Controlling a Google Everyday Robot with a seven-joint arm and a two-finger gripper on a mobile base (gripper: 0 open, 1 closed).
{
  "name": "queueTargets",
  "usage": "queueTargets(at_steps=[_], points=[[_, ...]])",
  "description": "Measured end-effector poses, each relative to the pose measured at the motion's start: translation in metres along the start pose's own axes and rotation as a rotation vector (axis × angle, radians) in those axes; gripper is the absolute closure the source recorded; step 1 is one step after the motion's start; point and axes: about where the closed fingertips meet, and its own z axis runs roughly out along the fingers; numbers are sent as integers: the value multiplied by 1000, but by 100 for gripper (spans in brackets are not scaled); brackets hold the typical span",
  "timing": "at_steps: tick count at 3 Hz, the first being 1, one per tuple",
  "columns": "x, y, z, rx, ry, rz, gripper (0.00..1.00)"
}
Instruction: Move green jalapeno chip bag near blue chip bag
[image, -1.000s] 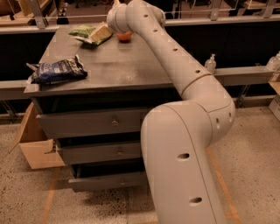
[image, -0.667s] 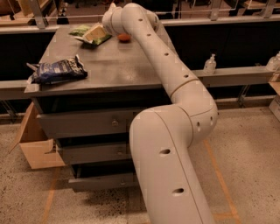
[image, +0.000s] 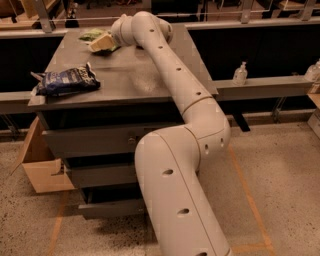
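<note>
The green jalapeno chip bag (image: 91, 34) lies at the far left of the grey tabletop (image: 135, 75). Only part of it shows, because my gripper (image: 102, 43) sits right at its near right edge and covers it. Whether the gripper touches or holds the bag is not visible. The blue chip bag (image: 67, 80) lies flat near the table's front left corner, well apart from the green bag and the gripper. My arm (image: 170, 70) stretches across the table from the front right.
Drawers (image: 95, 142) sit under the tabletop. An open cardboard box (image: 42, 167) stands on the floor at the left. A clear pump bottle (image: 240, 74) stands on the ledge at the right, and another bottle (image: 314, 71) at the far right edge.
My arm has swung left and the gripper has moved left onto the near edge of the green bag. The orange ball behind the wrist is now hidden. The blue bag has not moved.
</note>
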Motion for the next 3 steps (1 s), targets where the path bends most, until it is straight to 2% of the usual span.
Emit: queueTargets(at_steps=[1, 2, 3], points=[[15, 7, 11, -11, 34, 53, 0], [29, 18, 16, -46, 68, 122, 0], [33, 33, 20, -96, 67, 188, 0]])
